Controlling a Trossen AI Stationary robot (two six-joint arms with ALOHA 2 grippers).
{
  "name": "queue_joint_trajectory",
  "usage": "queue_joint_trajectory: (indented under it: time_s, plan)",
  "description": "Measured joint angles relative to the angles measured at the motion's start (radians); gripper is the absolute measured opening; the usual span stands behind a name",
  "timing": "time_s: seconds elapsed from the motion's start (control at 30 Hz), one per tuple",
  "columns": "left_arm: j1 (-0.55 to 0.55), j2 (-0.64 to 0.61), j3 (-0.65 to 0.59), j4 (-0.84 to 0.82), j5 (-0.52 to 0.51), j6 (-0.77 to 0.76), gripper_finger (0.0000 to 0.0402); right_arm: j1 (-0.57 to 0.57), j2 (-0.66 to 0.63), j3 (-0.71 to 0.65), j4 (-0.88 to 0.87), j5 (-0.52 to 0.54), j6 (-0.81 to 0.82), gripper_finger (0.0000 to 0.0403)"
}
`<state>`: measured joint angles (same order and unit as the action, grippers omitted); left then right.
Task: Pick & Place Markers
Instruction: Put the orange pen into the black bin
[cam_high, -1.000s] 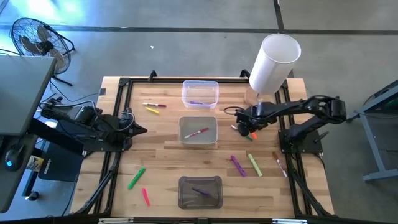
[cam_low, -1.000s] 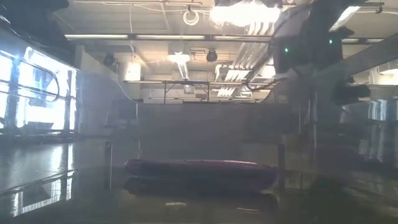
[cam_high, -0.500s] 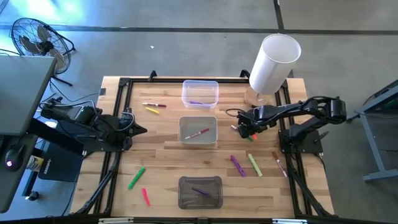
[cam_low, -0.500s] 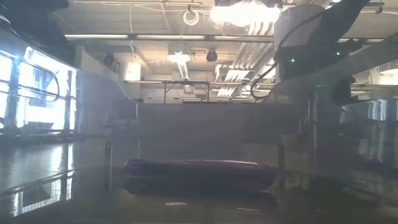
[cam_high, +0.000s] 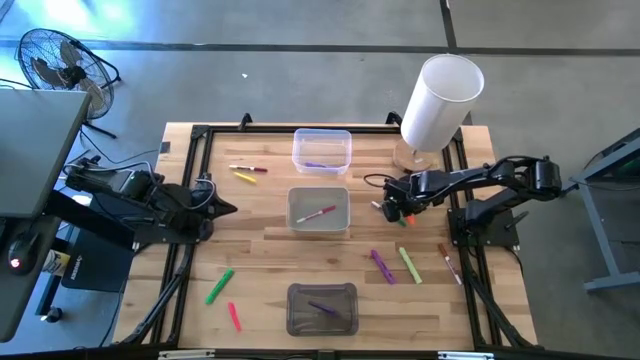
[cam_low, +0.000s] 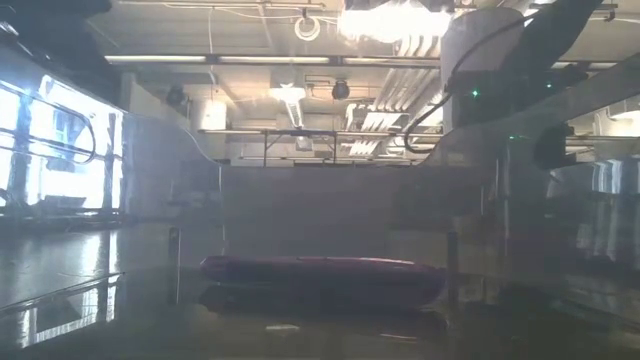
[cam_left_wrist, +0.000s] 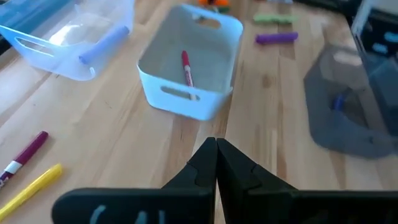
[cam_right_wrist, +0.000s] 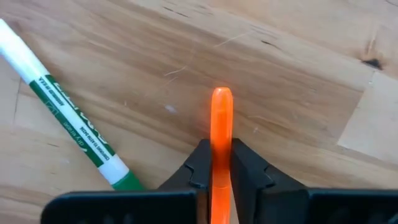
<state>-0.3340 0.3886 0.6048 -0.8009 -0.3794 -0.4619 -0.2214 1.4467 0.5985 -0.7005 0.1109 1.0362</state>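
An orange marker (cam_right_wrist: 221, 115) lies on the wood right of the white bin (cam_high: 296, 226), and my right gripper (cam_right_wrist: 221, 163) is shut on it; in the high view the gripper (cam_high: 392, 208) covers most of it. A white-bodied green marker (cam_right_wrist: 71, 118) lies beside it. More markers lie loose: purple (cam_high: 382, 265), green (cam_high: 410, 264), a thin dark one (cam_high: 450, 262), green (cam_high: 219, 285), pink (cam_high: 234, 316), and yellow (cam_high: 245, 177) with a red-and-white one (cam_high: 250, 168). My left gripper (cam_high: 225, 208) waits shut at the table's left (cam_left_wrist: 216, 149). My right gripper pinches the orange marker's two long sides (cam_right_wrist: 221, 146) between its two fingers. The fingers come from above, pointing nearly straight down, and close across the marker's width. Its free end (cam_right_wrist: 222, 94) sticks out past the fingertips, low over the wood.
Three bins stand in a row down the table's middle: a clear one (cam_high: 321, 136) at the far edge with a purple marker, the white one with a red marker (cam_high: 316, 214), a grey one (cam_high: 322, 292) near the front edge with a purple marker. A big white cylinder (cam_high: 438, 100) stands far right.
My right arm has shifted a little over the orange marker, its gripper edging toward the table's near edge. The loose markers and bins lie where they were.
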Motion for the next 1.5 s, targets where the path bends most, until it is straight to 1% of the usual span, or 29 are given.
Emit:
queue_joint_trajectory:
  time_s: [0.13, 0.27, 0.47, 0.67, 0.8, 0.97, 1.1, 1.2, 1.4, 1.5]
  plan:
    - [0.0, 0.009, 0.001, 0.042, -0.072, -0.013, 0.0, 0.0, -0.002, 0.008, -0.01, -0.002, 0.013, 0.0023]
    - [0.0, 0.038, 0.001, 0.066, -0.077, 0.021, 0.0, 0.008, -0.036, 0.029, -0.057, 0.004, 0.027, 0.0023]
    - [0.0, 0.115, 0.001, 0.115, -0.076, 0.052, 0.0, 0.063, -0.154, 0.067, -0.144, 0.094, 0.121, 0.0023]
    - [0.0, 0.17, 0.001, 0.114, -0.076, 0.065, 0.0, 0.144, -0.278, 0.096, -0.159, 0.131, 0.201, 0.0023]
    - [0.0, 0.197, 0.001, 0.114, -0.077, 0.065, 0.0, 0.232, -0.336, 0.155, -0.154, 0.232, 0.213, 0.0023]
    - [0.0, 0.219, 0.001, 0.125, -0.077, 0.062, 0.0, 0.345, -0.36, 0.267, -0.151, 0.386, 0.208, 0.0023]
    - [0.0, 0.226, 0.001, 0.124, -0.078, 0.069, 0.0, 0.429, -0.332, 0.373, -0.122, 0.481, 0.143, 0.0023]
    - [0.0, 0.226, 0.001, 0.124, -0.078, 0.067, 0.0, 0.484, -0.282, 0.461, -0.076, 0.514, 0.062, 0.0023]
    - [0.0, 0.226, 0.001, 0.127, -0.077, 0.061, 0.0, 0.587, -0.098, 0.679, -0.026, 0.543, -0.107, 0.0023]
    - [0.0, 0.225, 0.001, 0.127, -0.076, 0.061, 0.0, 0.626, 0.019, 0.8, -0.027, 0.527, -0.176, 0.0023]
